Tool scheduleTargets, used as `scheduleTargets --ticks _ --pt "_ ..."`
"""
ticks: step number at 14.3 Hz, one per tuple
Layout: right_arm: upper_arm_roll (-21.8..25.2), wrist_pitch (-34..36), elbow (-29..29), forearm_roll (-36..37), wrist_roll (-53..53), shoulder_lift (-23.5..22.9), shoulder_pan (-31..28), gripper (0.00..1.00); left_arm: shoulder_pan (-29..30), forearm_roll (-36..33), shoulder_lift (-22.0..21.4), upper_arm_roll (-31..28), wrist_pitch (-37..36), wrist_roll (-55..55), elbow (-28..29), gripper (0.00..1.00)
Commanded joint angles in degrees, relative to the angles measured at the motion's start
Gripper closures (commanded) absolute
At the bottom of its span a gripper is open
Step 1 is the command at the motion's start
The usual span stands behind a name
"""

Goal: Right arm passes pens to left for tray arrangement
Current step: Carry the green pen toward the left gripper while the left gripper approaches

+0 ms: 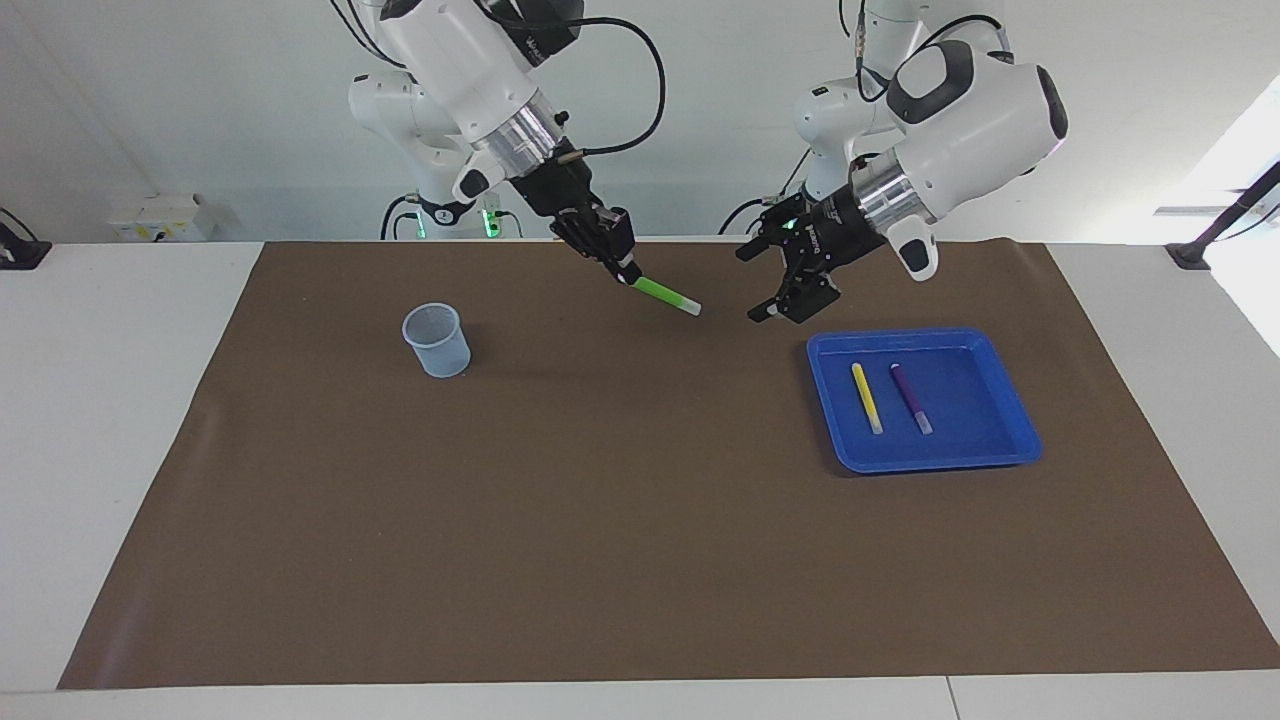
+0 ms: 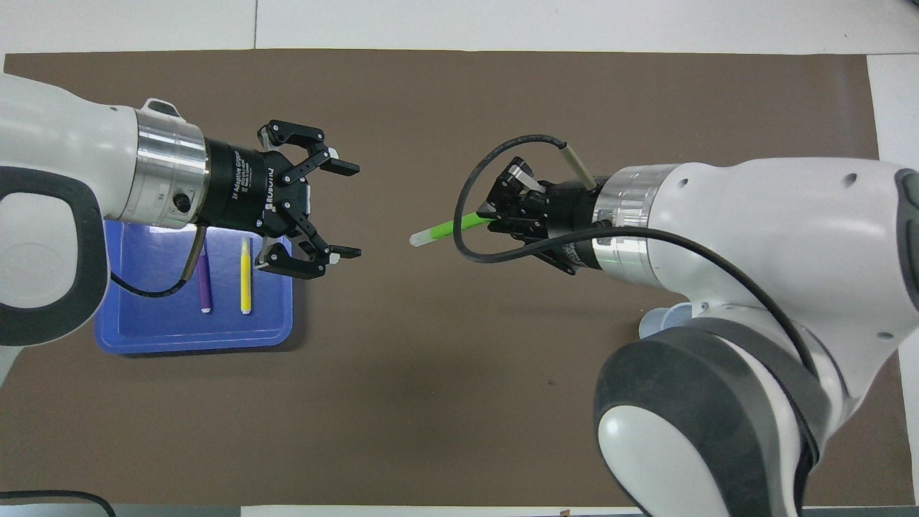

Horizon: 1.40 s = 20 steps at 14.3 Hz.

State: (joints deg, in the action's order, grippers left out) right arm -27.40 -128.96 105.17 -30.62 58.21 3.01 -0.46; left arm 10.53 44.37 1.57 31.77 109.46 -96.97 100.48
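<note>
My right gripper is shut on the green pen, held in the air over the mat's middle with its pale tip aimed at the left gripper. My left gripper is open in the air beside the tray, facing the pen's tip with a short gap between them. On the mat at the left arm's end lies the blue tray. In it the yellow pen and the purple pen lie side by side.
A small translucent cup stands on the brown mat toward the right arm's end, mostly covered by the right arm in the overhead view. White table shows around the mat.
</note>
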Motion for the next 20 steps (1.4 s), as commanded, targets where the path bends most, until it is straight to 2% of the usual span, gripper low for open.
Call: scheduleTargets --ticks 1,3,8,11,14,16,20 --pt "-0.02 -5.06 3.72 -1.55 3.13 1.47 2.82 0.95 -2.79 1.77 -3.59 -0.22 2.77 -0.93 4.02 0.00" --pt "-0.02 -7.00 4.52 -1.55 4.36 1.73 4.14 0.95 -4.11 1.69 -3.86 -0.13 4.09 -2.86 4.37 0.00" --pt "-0.02 -7.01 4.61 -1.55 4.19 1.82 4.15 0.93 -5.17 1.07 -6.58 -0.22 4.53 -6.19 7.71 0.00" --pt "-0.02 -7.09 4.70 -1.55 4.19 1.82 4.15 0.93 -5.96 1.07 -7.02 -0.13 14.08 -10.68 10.61 0.00" --pt "-0.02 -7.10 4.70 -1.55 3.93 1.82 4.15 0.93 -8.59 1.07 -8.86 -0.13 19.20 -10.08 14.82 0.00" --pt "-0.02 -7.01 4.78 -1.55 3.66 1.91 4.06 0.93 -8.34 1.07 -8.60 -0.13 19.30 -9.81 14.40 0.00" --pt "-0.02 -7.36 4.70 -1.55 3.75 1.73 3.97 0.93 -7.81 -0.06 -9.04 -0.30 17.81 -7.97 13.17 0.07"
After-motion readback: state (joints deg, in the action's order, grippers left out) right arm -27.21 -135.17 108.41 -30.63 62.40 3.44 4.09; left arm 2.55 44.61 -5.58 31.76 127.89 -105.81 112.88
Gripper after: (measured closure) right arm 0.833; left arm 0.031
